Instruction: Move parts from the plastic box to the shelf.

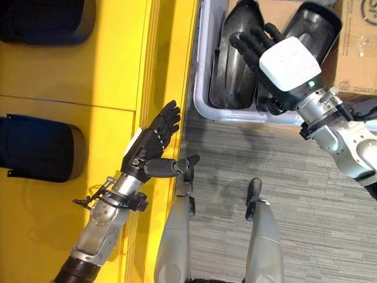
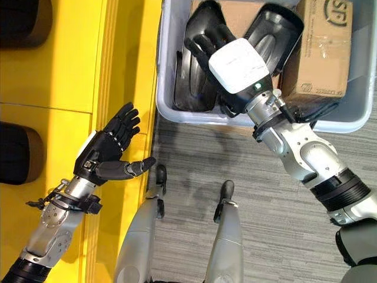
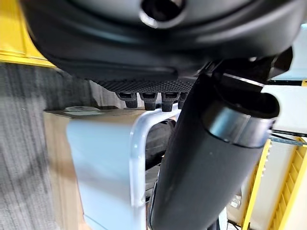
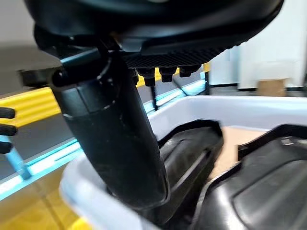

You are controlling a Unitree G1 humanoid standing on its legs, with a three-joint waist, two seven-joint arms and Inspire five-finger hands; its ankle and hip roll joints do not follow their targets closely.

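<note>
The pale plastic box stands on a cardboard box beside the yellow shelf. Two black moulded parts stand in it, a left part and a right part. My right hand, with a white cover on its back, reaches over the box. It is open, its fingers stretched above the top of the left part. Whether they touch it I cannot tell. My left hand is open and holds nothing, hovering at the shelf's front edge with its thumb pointing toward the floor side.
On the shelf lie two black parts, one at the far corner and one nearer. A cardboard box sits in the plastic box to the right of the parts. Grey carpet lies between shelf and box.
</note>
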